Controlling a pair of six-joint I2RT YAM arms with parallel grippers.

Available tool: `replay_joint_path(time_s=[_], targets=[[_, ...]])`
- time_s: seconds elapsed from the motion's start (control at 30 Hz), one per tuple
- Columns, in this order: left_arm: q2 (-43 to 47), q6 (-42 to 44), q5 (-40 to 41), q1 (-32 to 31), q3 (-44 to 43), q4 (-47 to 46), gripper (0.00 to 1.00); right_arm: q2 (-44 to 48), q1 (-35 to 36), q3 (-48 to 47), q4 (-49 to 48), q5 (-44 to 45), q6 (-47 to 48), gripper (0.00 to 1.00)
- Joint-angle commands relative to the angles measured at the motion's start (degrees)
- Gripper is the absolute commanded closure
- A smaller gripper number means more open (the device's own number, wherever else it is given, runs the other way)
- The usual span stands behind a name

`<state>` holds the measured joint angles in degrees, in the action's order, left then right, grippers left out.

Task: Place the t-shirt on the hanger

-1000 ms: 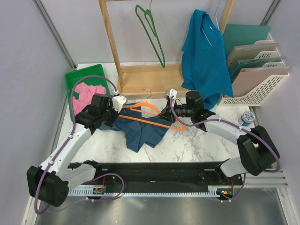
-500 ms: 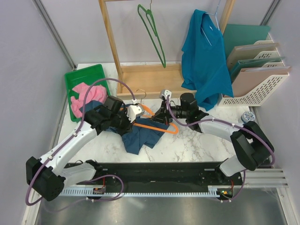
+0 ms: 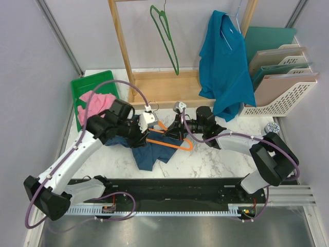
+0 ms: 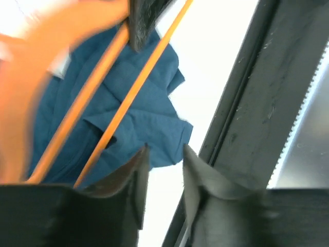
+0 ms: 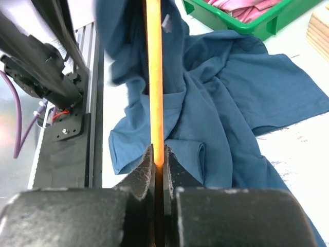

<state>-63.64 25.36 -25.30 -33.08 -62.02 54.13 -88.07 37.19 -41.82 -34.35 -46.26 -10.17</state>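
Right gripper (image 5: 158,152) clamped on hanger (image 5: 153,77) bar, over crumpled t-shirt (image 5: 226,98) mid-surface (image 3: 218,159). Left gripper (image 4: 165,154) near hanger, jaws slightly apart (nothing between them).

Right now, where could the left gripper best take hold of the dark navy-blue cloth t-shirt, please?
Probably a raised fold of the t-shirt beside the thin orange hanger, coming from above on the left: the cloth lies bunched on the table, and the right gripper clamps the hanger from the right.

The marble table (image 3: 216,162) carries the t-shirt (image 3: 146,157), a green bin (image 3: 85,82) and a wooden rack (image 3: 164,90).
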Motion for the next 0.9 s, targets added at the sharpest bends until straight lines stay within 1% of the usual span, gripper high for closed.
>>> replay_joint_path(time_s=[0.0,0.03,0.07,0.13,0.17,0.2,0.23,0.27,0.37,0.4,0.43,0.47,0.57,0.67,0.73,0.77,0.8,0.83,0.87], targets=[[2.38,2.85,-13.62,10.17,-15.37,11.07,0.51,4.57,0.34,1.83,-5.65,-0.41,4.36,1.0],[2.38,2.85,-15.12,12.49,-17.15,12.48,0.41,5.01,0.17,2.18,-4.42,-0.5,5.5,1.0],[2.12,2.85,-14.96,13.99,-18.65,15.1,0.38,5.8,0.25,2.71,-4.32,-0.41,6.65,1.0],[2.37,3.29,-13.99,16.99,-21.73,16.7,0.34,6.42,0.25,3.85,-4.24,-0.76,7.88,1.0],[2.46,3.11,-13.2,18.04,-22.35,17.41,0.34,6.86,0.34,4.03,-4.15,-0.76,8.93,1.0],[2.46,3.55,-13.54,20.4,-22.96,17.85,0.34,6.95,0.25,4.2,-3.89,-0.76,9.47,1.0],[2.2,3.73,-13.29,20.95,-22.8,18.2,0.33,6.95,0.34,4.21,-3.19,-0.94,9.73,1.0],[1.85,3.55,-10.5,21.21,-22.45,18.29,0.33,7.38,0.25,4.29,-3.09,-1.29,11.39,1.0],[-0.52,6.97,-8.11,24.72,-21.83,18.91,0.33,8.61,0.25,4.29,-2.04,-2.08,13.07,1.0],[-1.57,9.85,-7.93,26.21,-22.7,19.43,0.33,8.88,0.25,4.12,-0.65,-2.17,14.64,1.0],[-2.01,11.71,-7.31,26.57,-22.97,19.87,0.33,9.23,0.25,4.03,-0.02,-2.43,15.53,1.0],[-2.71,16.77,-5.74,26.66,-23.23,20.92,0.33,9.76,0.16,4.12,0.33,-2.43,15.97,1.0],[-5.35,23.22,-2.39,26.84,-22.54,24.0,0.34,10.29,0.25,4.64,0.42,-3.31,17.29,1.0],[-7.64,25.26,-2.65,26.67,-22.36,25.67,0.35,10.64,0.34,4.65,0.86,-3.75,19.39,1.0],[-9.4,25.0,-4.39,26.67,-22.79,26.64,0.44,10.82,0.34,4.56,1.21,-3.75,20.72,1.0],[-9.92,24.56,-5.36,26.66,-23.32,26.82,0.53,10.9,0.34,3.95,2.17,-4.1,21.5,1.0],[-10.28,24.38,-6.68,26.75,-23.58,27.08,0.68,10.73,0.34,3.86,2.88,-4.01,21.86,1.0],[-10.8,24.47,-9.83,26.58,-24.02,28.39,0.73,10.55,0.34,3.85,2.88,-4.1,21.95,1.0],[-10.89,24.29,-10.81,25.45,-24.11,28.49,0.79,10.29,0.43,3.59,2.88,-4.36,22.13,1.0]])
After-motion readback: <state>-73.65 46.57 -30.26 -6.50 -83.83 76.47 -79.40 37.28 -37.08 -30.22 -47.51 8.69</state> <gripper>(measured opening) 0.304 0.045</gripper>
